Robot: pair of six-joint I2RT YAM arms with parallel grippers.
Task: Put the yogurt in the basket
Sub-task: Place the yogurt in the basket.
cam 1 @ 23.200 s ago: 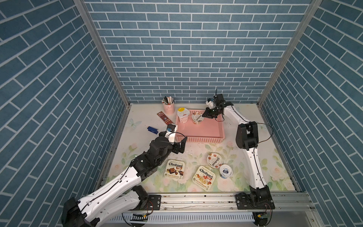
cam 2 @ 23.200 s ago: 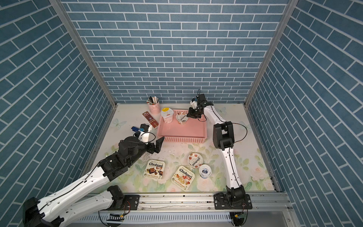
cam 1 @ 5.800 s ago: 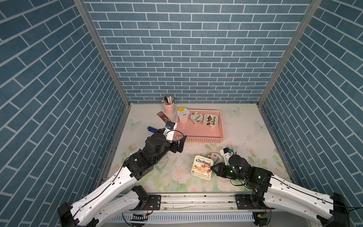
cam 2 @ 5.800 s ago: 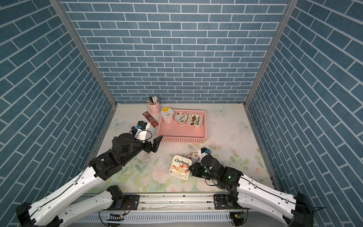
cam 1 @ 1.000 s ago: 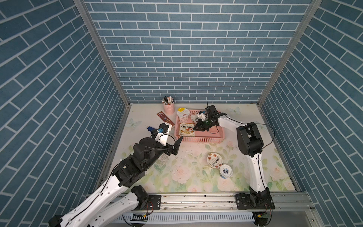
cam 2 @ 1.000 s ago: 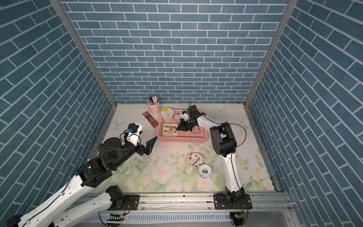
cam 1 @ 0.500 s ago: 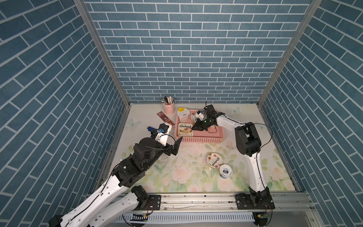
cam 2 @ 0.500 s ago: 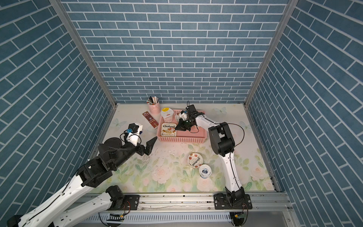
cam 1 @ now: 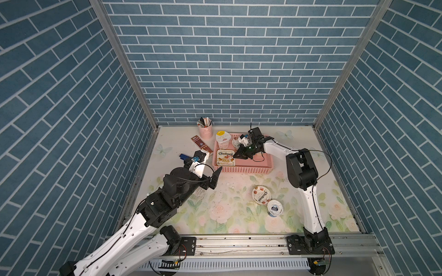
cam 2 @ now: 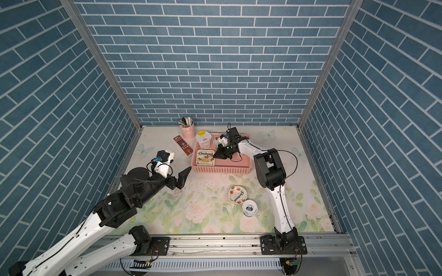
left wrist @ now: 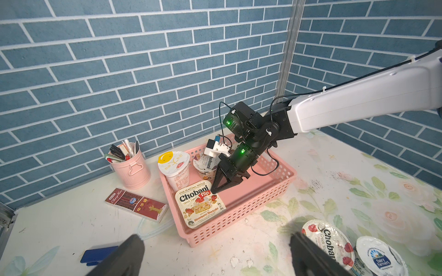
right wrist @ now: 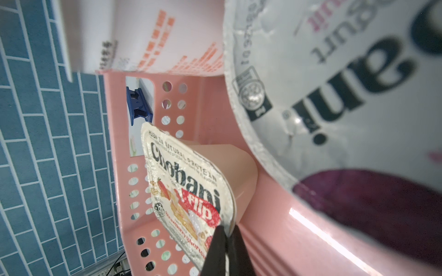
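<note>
The pink basket [cam 1: 260,167] [left wrist: 275,188] holds a tall yellow-topped yogurt [cam 1: 223,138] and a round Chobani cup [left wrist: 204,165]. My right gripper [cam 1: 235,155] [right wrist: 226,235] is shut on the rim of a squarish Chobani Flip cup [cam 1: 225,157] [right wrist: 184,188], low in the basket's left end. Whether the cup rests on the floor I cannot tell. Another round Chobani yogurt [cam 1: 261,194] and a small blue-white yogurt [cam 1: 275,208] stand on the table in front. My left gripper [cam 1: 208,181] [left wrist: 217,258] hovers open and empty near the basket's front left corner.
A pink pen holder [cam 1: 205,129] stands at the back, left of the basket. A brown chocolate bar [cam 1: 201,144] and a blue clip [cam 1: 185,157] lie to the basket's left. The right arm [cam 1: 299,167] reaches over the basket's right half.
In the last second the right gripper and the Flip cup edged slightly left inside the basket. Some seconds ago this cup was on the table in front. The left arm has risen a little since then.
</note>
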